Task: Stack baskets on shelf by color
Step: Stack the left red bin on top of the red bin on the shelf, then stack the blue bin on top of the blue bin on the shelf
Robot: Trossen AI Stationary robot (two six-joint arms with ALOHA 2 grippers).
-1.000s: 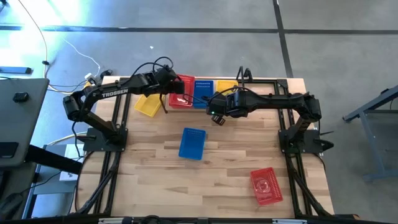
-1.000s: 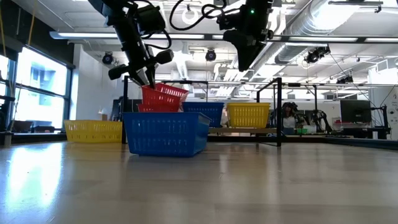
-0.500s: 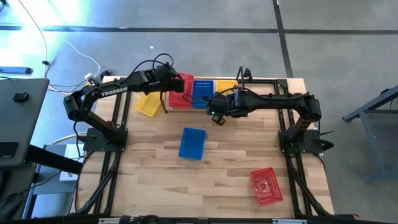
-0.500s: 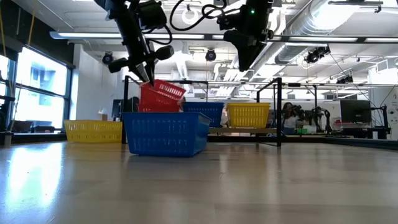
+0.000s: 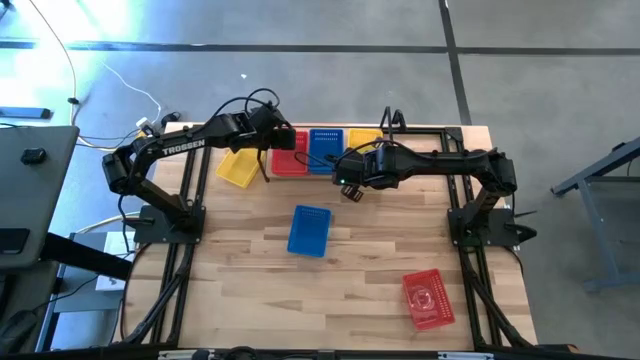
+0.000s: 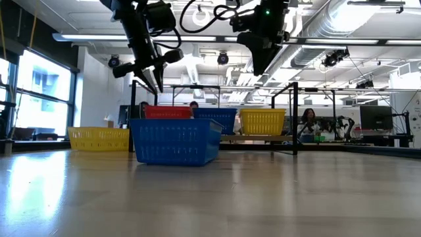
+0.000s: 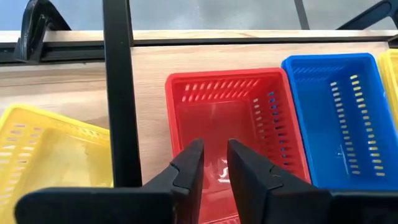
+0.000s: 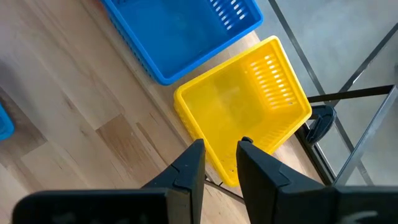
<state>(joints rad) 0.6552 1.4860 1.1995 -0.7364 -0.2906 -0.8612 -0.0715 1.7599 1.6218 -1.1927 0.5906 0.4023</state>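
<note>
A red basket [image 5: 291,160] [image 7: 224,118] sits flat at the left end of the shelf [image 6: 263,137], its rim showing in the low view [image 6: 168,112]. Next to it on the shelf stand a blue basket [image 5: 326,148] [image 7: 336,124] and a yellow basket [image 5: 365,140] [image 8: 242,112]. My left gripper [image 5: 283,143] [image 7: 214,158] hovers open just above the red basket, touching nothing. My right gripper [image 5: 347,185] [image 8: 219,158] hangs open and empty above the near edge of the shelf's yellow basket.
A second yellow basket [image 5: 238,167] [image 6: 99,138] lies on the table left of the shelf's black post [image 7: 118,93]. Another blue basket [image 5: 310,230] stands mid-table, and a red one [image 5: 428,298] near the table's near right corner. People [image 6: 306,122] show in the room behind.
My left gripper held the red basket tilted above the shelf's left end, then opened and let it go. The basket has dropped and now sits level on the shelf beside the blue one. The right arm has kept still.
</note>
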